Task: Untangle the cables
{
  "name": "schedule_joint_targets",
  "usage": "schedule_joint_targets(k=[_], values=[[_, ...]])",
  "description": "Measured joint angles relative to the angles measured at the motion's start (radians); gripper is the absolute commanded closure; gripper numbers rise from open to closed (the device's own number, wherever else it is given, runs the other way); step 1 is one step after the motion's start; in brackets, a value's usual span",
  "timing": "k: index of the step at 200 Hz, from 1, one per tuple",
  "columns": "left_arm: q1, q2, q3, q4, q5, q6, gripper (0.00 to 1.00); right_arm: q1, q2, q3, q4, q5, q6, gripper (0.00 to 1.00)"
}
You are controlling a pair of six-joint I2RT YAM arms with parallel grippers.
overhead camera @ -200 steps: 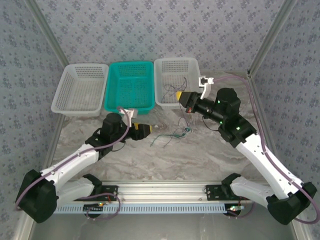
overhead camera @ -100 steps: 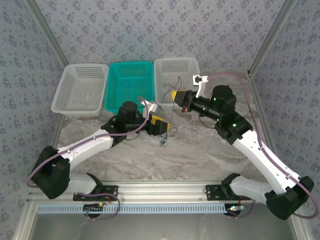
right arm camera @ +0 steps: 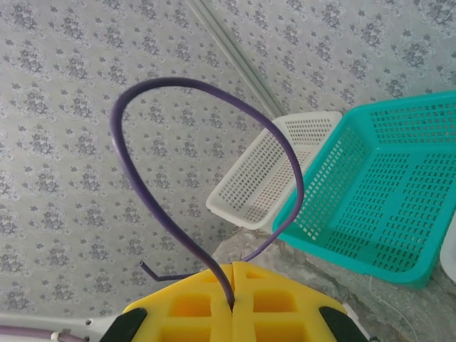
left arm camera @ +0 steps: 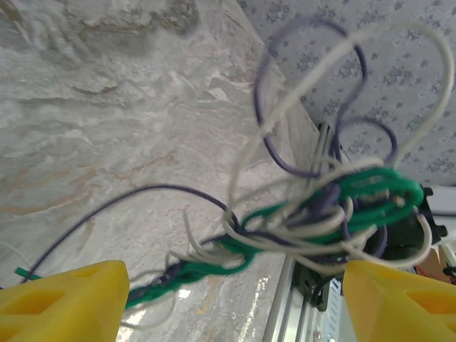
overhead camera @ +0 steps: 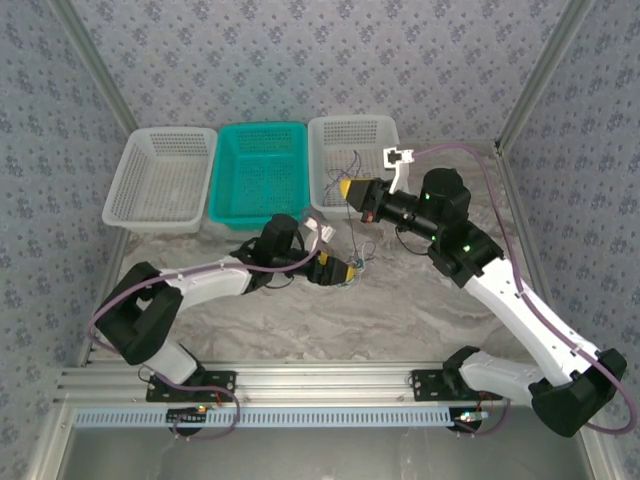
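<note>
The right gripper [right arm camera: 234, 274] pinches the thin dark purple wire [right arm camera: 206, 89]. The left gripper [left arm camera: 235, 274] gapes around the green, whitish and purple wire knot [left arm camera: 313, 214] over the marble table [left arm camera: 107, 142]. A pull now may tighten the knot or slip the wire free.

From above and behind, the top camera takes in the whole table [overhead camera: 400, 300]. The left wrist camera hangs close to the cables [left arm camera: 299, 217]. The right wrist camera faces the teal basket [right arm camera: 342, 178], shared overhead.

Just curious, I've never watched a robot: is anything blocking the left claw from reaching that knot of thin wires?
Nothing visible does. In the left wrist view the tangled cables sit straight ahead of the left gripper, framed by its open yellow fingers, above bare table. The right gripper is shut on one purple wire.
</note>
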State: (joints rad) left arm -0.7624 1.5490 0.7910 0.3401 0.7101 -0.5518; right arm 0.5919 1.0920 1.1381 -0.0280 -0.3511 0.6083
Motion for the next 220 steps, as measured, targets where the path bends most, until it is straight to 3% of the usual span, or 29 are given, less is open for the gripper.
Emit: schedule_joint_targets(k=[29, 55, 101, 137, 159, 181, 220], values=[[-0.044, -0.018, -0.031, 0.019, -0.023, 0.048, 0.19, 0.0, -0.016, 0.0, -0.019, 0.093, 0.003, 1.0], [-0.129, -0.07, -0.056, -0.06, -0.163, 0.185, 0.13, 0.0, -0.027, 0.012, -0.021, 0.141, 0.021, 1.0], [-0.295, -0.096, -0.128, 0.05, -0.622, 0.417, 0.06, 0.033, -0.021, 0.102, -0.018, 0.208, 0.096, 1.0], [-0.309, 0.038, -0.122, 0.225, -0.972, 0.496, 0.05, 0.056, -0.02, 0.115, -0.004, 0.248, 0.142, 1.0], [-0.293, 0.086, -0.117, 0.298, -1.12, 0.479, 0.05, 0.061, -0.013, 0.115, -0.005, 0.259, 0.161, 1.0], [-0.259, 0.102, -0.106, 0.366, -1.157, 0.442, 0.05, 0.068, -0.009, 0.115, -0.004, 0.267, 0.173, 1.0], [-0.206, 0.171, -0.013, 0.471, -1.023, 0.409, 0.06, 0.075, 0.004, 0.116, -0.004, 0.27, 0.189, 1.0]])
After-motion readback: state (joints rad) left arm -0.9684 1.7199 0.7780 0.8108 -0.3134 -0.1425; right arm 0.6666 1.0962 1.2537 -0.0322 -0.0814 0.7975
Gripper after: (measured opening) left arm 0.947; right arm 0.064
